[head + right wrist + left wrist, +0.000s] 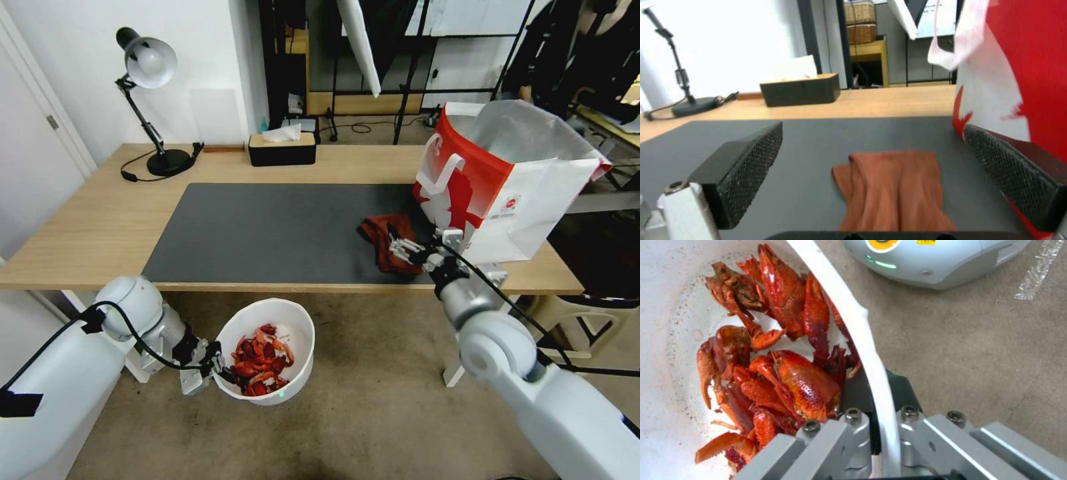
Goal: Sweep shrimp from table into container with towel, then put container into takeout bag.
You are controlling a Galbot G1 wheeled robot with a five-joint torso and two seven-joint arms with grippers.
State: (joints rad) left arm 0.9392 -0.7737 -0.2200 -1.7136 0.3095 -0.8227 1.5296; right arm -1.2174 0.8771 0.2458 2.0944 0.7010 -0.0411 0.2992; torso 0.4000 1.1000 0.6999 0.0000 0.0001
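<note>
Your left end effector (212, 373) is clamped on the rim of the container (295, 322), one finger inside the wall and one outside, as the left wrist view makes plain. It holds the white bowl below and just in front of the near edge of the table (87, 220), out over the carpeted floor. That spot makes sense for catching whatever is pushed off the near edge. The shrimp (259, 360) lie heaped in the bowl, and you can see none on the dark mat (267, 233) (so the sweeping looks done, as far as these views let you judge).

Your right end effector (393, 245) hovers low over the towel (379, 235) with its fingers spread wide apart, gripping nothing. The rust-brown cloth lies flat on the right part of the mat, between the two mesh pads (751, 160) and under them, free of both. It looks set down where the wiping ended.

The takeout bag (527, 193) stands upright at the right end of the table, just right of the towel, mouth open upward. That placement puts the bowl's next stop high and to the right of where you hold it, so you will want the bowl kept level on the way.
</note>
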